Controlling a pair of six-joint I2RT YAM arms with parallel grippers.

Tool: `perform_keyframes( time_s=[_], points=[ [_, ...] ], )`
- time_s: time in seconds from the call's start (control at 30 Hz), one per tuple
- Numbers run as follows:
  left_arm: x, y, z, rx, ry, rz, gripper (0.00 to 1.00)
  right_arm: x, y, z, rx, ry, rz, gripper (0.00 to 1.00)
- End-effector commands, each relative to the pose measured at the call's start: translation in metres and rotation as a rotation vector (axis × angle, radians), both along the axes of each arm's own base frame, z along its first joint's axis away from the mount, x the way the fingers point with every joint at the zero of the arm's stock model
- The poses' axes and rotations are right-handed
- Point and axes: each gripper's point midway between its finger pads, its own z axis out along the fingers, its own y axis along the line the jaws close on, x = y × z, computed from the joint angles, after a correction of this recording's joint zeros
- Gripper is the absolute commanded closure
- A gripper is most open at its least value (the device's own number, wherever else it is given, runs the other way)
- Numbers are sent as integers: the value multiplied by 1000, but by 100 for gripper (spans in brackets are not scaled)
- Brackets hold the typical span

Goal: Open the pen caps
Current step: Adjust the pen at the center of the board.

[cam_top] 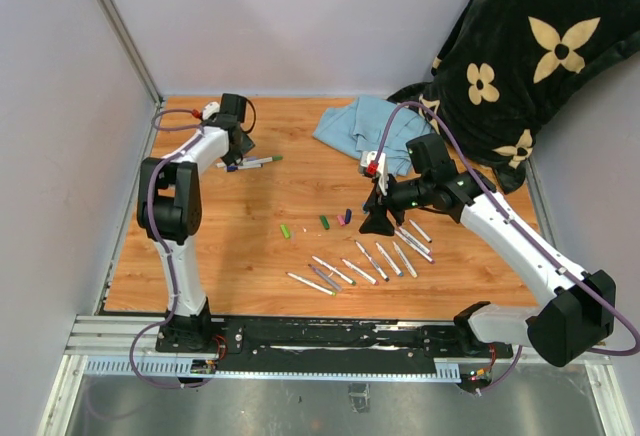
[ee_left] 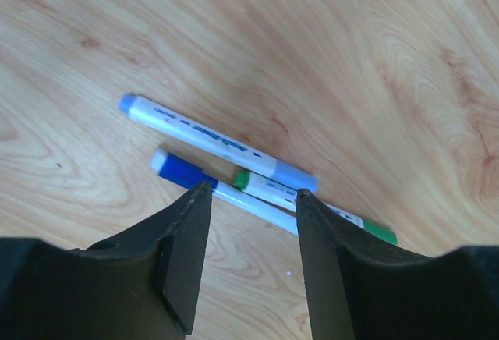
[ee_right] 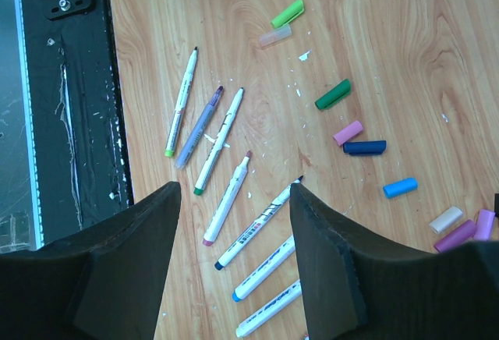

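Three capped markers lie together just beyond my left gripper (ee_left: 253, 193), whose jaws are open and hold nothing. Their pen caps are light blue (ee_left: 293, 176), dark blue (ee_left: 184, 172) and green (ee_left: 242, 178). In the top view that gripper (cam_top: 237, 152) hangs over these markers (cam_top: 252, 163) at the far left. My right gripper (ee_right: 234, 192) is open and empty above a row of several uncapped markers (ee_right: 231, 200). Loose pen caps lie past it: light green (ee_right: 287, 13), dark green (ee_right: 333, 94), pink (ee_right: 348, 132), navy (ee_right: 364, 147), blue (ee_right: 400, 187) and purple (ee_right: 456, 235).
A blue cloth (cam_top: 365, 131) lies at the back of the wooden table, beside a black blanket with cream flowers (cam_top: 530, 56) at the back right. Grey walls close in the left and far sides. A black rail (cam_top: 330, 336) runs along the near edge.
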Motion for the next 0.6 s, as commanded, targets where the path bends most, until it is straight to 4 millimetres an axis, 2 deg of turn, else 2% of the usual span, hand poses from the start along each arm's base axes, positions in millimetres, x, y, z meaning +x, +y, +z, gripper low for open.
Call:
perform_keyframes(
  time_s=[0.0, 0.37, 0.57],
  points=[
    [-8, 24, -5, 2, 31, 57, 47, -1, -6, 3, 13, -16, -1, 41],
    [-2, 55, -5, -93, -1, 166, 46, -1, -7, 4, 21, -12, -2, 41],
    [-4, 57, -15, -85, 40, 161, 46, 0, -7, 5, 23, -13, -4, 41]
  ],
)
